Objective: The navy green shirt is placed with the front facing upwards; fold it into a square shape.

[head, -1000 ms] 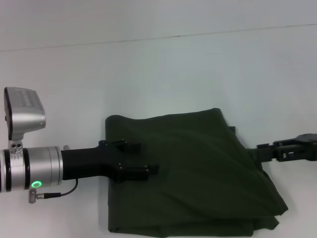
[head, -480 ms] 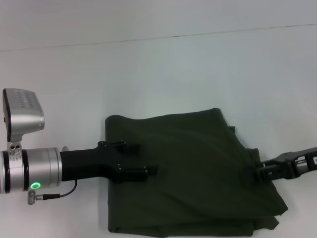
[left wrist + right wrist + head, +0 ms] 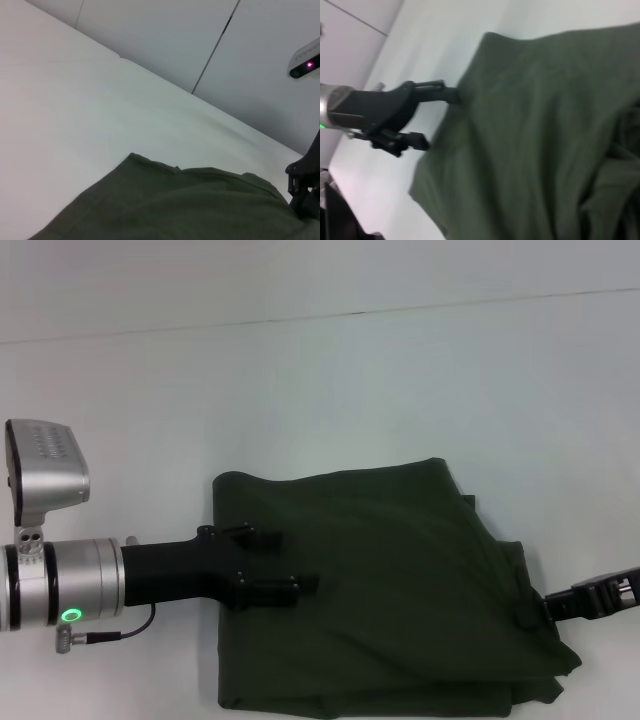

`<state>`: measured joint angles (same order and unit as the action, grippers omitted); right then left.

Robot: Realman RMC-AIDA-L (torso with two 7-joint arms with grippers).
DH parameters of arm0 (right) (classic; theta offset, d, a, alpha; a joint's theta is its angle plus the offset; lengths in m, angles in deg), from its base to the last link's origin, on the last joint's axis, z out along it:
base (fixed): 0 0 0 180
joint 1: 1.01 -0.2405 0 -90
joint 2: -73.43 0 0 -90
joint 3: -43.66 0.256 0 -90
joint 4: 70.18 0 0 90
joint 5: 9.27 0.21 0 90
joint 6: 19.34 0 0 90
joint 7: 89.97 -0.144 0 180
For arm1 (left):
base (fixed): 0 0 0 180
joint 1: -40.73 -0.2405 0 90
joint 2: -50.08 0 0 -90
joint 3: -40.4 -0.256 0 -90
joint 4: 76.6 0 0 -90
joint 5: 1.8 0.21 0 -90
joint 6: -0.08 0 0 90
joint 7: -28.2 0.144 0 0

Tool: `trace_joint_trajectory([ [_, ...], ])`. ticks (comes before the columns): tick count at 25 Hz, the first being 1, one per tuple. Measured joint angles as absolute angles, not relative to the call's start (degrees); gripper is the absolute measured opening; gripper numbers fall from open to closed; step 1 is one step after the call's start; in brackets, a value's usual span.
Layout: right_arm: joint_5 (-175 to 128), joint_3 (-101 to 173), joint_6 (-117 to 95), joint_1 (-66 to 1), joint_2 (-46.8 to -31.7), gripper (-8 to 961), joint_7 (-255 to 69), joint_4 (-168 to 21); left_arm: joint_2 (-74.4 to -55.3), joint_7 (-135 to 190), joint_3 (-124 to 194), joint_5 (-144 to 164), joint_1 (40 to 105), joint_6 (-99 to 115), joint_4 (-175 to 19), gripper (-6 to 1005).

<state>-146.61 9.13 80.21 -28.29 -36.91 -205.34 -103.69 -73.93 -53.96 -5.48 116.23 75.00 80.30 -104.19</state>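
The navy green shirt (image 3: 400, 590) lies folded into a rough rectangle on the white table, plain green side up, with bunched layers along its right edge. My left gripper (image 3: 298, 560) is open over the shirt's left part, one finger near the left edge and one farther in, nothing pinched between them. My right gripper (image 3: 540, 612) reaches in from the right and sits at the shirt's right edge, near the front corner. The right wrist view shows the shirt (image 3: 545, 140) up close and the left gripper (image 3: 441, 121) at its far edge. The left wrist view shows the shirt (image 3: 175, 210).
The white table (image 3: 320, 400) stretches bare beyond the shirt to a back wall. The shirt's front edge lies close to the table's near side. In the left wrist view the right gripper (image 3: 304, 190) stands at the shirt's far end.
My right gripper slid along the shirt's right edge toward the front corner and drew back a little to the right. The left arm has stayed put.
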Motion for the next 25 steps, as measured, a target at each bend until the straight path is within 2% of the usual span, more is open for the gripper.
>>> trace_joint_trajectory([
  [7,-146.5,9.5,80.5,-28.2,-37.32,159,-203.9,-103.4,-73.95,-53.9,-5.5,116.2,74.9,80.4,-104.2,903],
  [10,-144.4,13.0,85.9,-27.8,-36.8,106,-200.6,-104.1,-73.9,-53.9,-5.1,116.2,74.8,81.3,-104.4,903],
  [14,-143.4,17.0,89.4,-27.5,-35.75,93,-199.6,-104.9,-73.81,-53.1,-2.2,116.2,74.3,84.0,-105.8,902],
  [17,-141.7,17.8,91.5,-28.1,-35.71,83,-198.9,-105.0,-73.82,-52.7,0.6,115.9,73.8,86.2,-106.6,902],
  [20,-140.6,17.2,91.3,-29.7,-37.06,76,-198.5,-104.8,-73.84,-52.5,2.0,114.0,72.7,87.7,-107.7,902],
  [25,-140.9,10.5,86.9,-33.4,-40.98,76,-198.2,-104.4,-73.85,-52.3,3.0,111.1,71.7,89.4,-109.3,902],
])
